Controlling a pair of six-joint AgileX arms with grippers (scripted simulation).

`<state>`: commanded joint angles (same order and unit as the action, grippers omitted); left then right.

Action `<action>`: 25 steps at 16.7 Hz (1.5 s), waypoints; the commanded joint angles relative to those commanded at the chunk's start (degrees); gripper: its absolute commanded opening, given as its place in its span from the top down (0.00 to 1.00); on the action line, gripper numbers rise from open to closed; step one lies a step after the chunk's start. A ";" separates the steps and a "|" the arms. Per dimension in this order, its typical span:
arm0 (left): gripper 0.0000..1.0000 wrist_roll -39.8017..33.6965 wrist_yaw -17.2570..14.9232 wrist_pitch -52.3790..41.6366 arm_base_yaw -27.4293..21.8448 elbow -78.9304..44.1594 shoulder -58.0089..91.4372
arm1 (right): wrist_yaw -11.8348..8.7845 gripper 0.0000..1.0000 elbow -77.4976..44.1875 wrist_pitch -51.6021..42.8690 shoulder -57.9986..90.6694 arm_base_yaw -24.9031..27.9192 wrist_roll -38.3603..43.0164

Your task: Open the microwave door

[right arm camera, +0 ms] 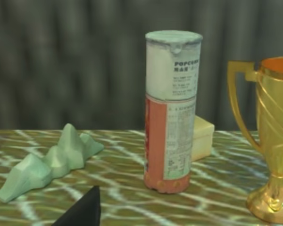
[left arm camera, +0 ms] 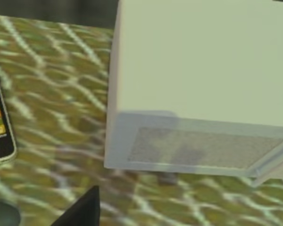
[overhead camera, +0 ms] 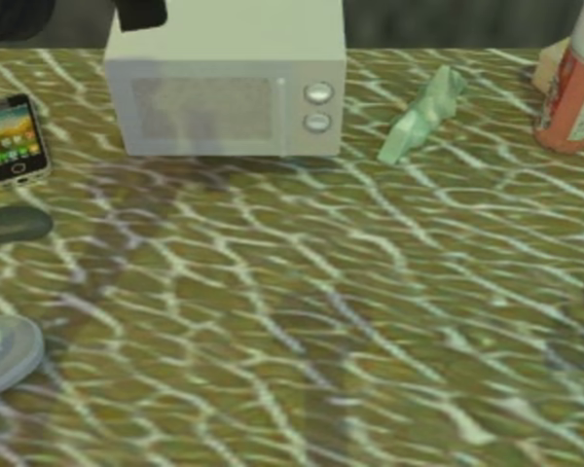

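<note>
The cream-white microwave (overhead camera: 226, 78) stands at the back of the table, left of centre. Its door (overhead camera: 202, 107), with a grey speckled window, lies flush with the front, and two silver knobs (overhead camera: 318, 107) sit to its right. My left gripper (overhead camera: 141, 12) hovers above the microwave's back left corner, apart from it. The left wrist view looks down on the microwave's top (left arm camera: 203, 61) and door (left arm camera: 198, 148); one dark fingertip (left arm camera: 82, 212) shows with nothing next to it. My right arm is out of the top view, and the right wrist view shows one dark fingertip (right arm camera: 82, 212) of its gripper.
A smartphone (overhead camera: 15, 138), a dark grey oval object (overhead camera: 15, 224) and a pale round object (overhead camera: 5, 352) lie along the left edge. A green jagged object (overhead camera: 425, 112), a popcorn can (overhead camera: 569, 97) and a cream block (overhead camera: 550, 63) sit right of the microwave. A gold trophy (right arm camera: 273, 141) stands beside the can.
</note>
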<state>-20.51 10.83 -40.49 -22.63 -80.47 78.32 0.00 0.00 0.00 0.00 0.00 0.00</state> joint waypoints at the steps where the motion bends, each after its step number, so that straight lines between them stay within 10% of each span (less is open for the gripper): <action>1: 0.00 -1.50 0.71 -2.60 -1.54 -5.87 5.43 | 0.00 0.00 0.00 0.00 0.00 0.00 0.00; 11: 0.00 -11.22 6.14 -23.40 -12.42 -42.79 44.01 | 0.00 0.00 0.00 0.00 0.00 0.00 0.00; 25: 0.00 -9.44 5.38 -14.52 -10.69 -41.31 52.07 | 0.00 0.00 0.00 0.00 0.00 0.00 0.00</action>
<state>-29.95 16.21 -55.00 -33.32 -121.78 130.39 0.00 0.00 0.00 0.00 0.00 0.00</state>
